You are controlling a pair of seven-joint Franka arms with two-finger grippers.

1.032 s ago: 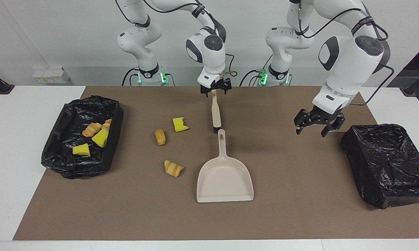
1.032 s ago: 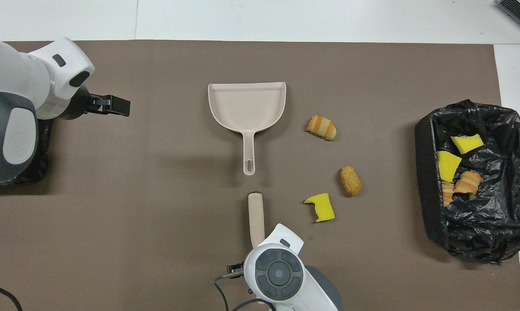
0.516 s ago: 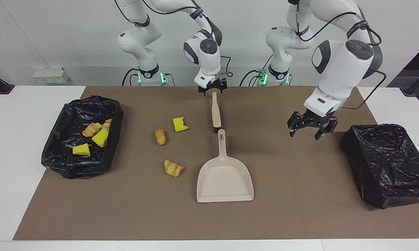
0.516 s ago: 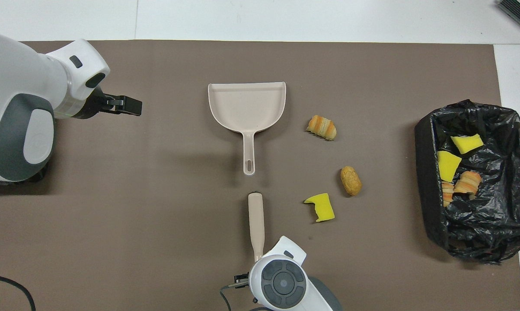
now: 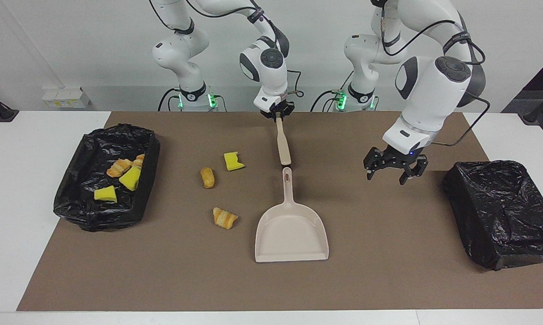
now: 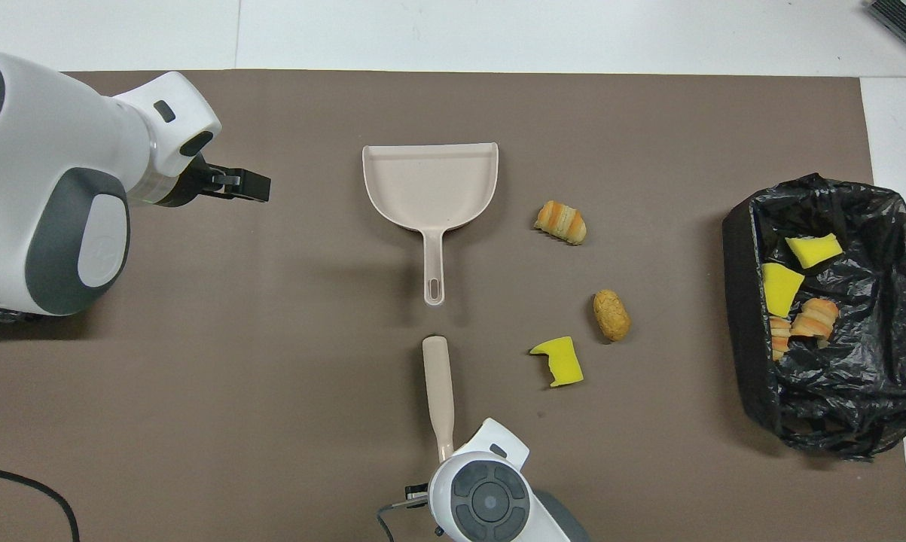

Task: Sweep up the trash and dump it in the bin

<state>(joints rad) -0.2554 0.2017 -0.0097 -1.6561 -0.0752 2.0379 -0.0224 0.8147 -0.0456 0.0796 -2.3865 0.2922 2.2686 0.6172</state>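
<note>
Since a second ago my right gripper (image 5: 278, 113) has closed on the thin end of the brush (image 5: 283, 145), which has shifted a little on the mat and now angles slightly away from the line of the dustpan (image 5: 291, 232); my left gripper (image 5: 392, 168) has drifted from beside the covered bin (image 5: 501, 212) toward the middle of the table. I see the right fingers pinched on the brush handle, the head of the brush lying just short of the dustpan's handle tip, not touching it. The left fingers stand wide apart with nothing between them, hanging over bare brown mat (image 5: 388, 253) between the dustpan and the covered bin. Three pieces of trash lie loose on the mat toward the right arm's end: a yellow sponge chunk (image 5: 233, 161), a tan bread bit (image 5: 207, 177) beside it, and a croissant-like bit (image 5: 225, 217) farther from the robots, beside the dustpan's pan. The open bin (image 5: 149, 158) at the right arm's end holds two yellow chunks (image 5: 130, 178) and croissant bits (image 5: 119, 167).
</note>
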